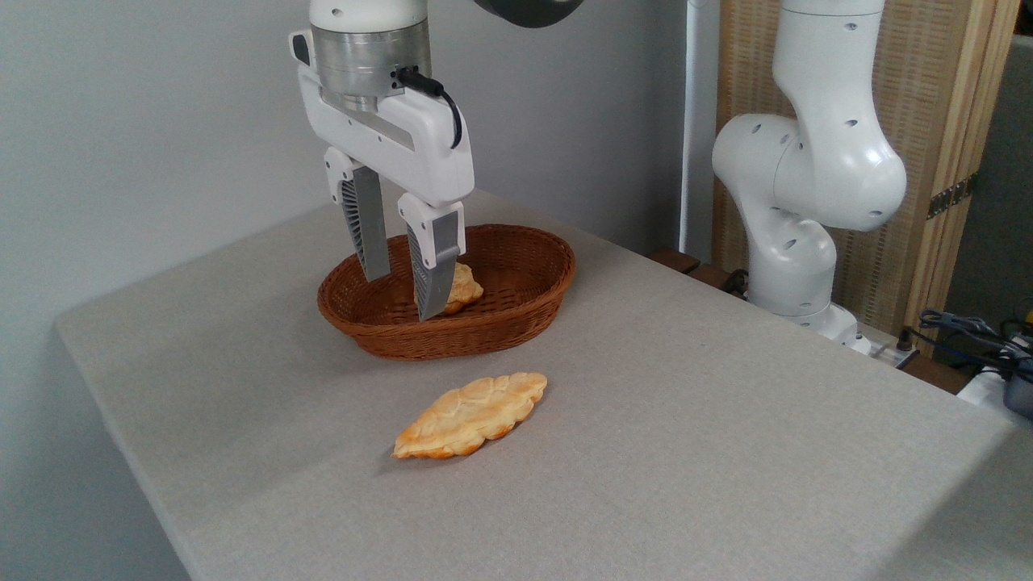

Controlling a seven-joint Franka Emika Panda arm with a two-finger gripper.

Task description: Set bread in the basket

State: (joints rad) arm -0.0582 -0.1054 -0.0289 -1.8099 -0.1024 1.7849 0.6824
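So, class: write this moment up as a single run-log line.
gripper: open, over oval reddish-brown wicker basket | small golden bread lump: in basket | long flat leaf-shaped golden pastry: on grey table, outside basket

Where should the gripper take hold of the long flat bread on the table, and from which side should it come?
Probably at the middle of the bread, from straight above, fingers closing across its narrow width. It lies flat on the table with pointed ends, so the ends give little to hold. The open gripper hangs over the basket.
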